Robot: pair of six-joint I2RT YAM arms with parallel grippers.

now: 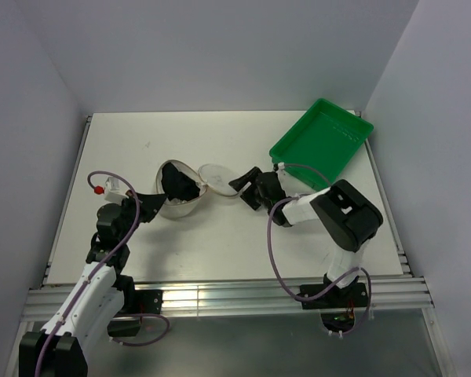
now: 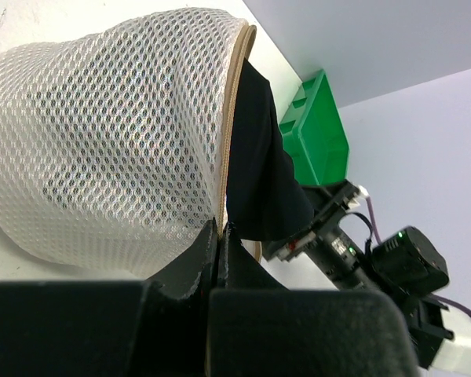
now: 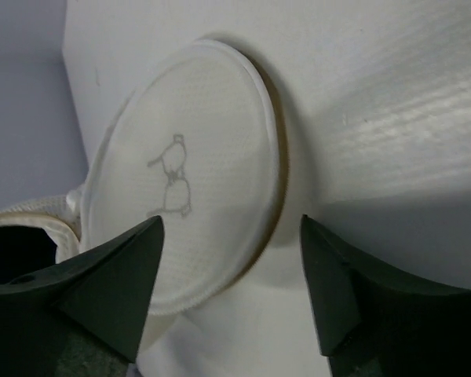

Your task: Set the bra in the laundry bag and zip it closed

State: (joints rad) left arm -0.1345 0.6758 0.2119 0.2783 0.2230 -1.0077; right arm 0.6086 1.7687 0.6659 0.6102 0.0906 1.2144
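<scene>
On the table [image 1: 220,243], your left gripper [image 2: 221,232] clenches the laundry bag [image 2: 102,133] steady while your right gripper [image 3: 229,228] gapes before its lid [image 3: 188,157].

A robotics test cell in a laboratory: a left arm [image 1: 90,294] and a right arm [image 1: 345,224], both white and black, stand bolted to an aluminium rail [image 1: 228,298] at the near edge of a white surface [image 1: 220,243]. Plain pale walls [image 1: 220,47] box the surface in on three sides. Purple cables [image 1: 273,263] loop along the arms, and a green plastic tray [image 1: 323,141] sits at the far right corner.
</scene>
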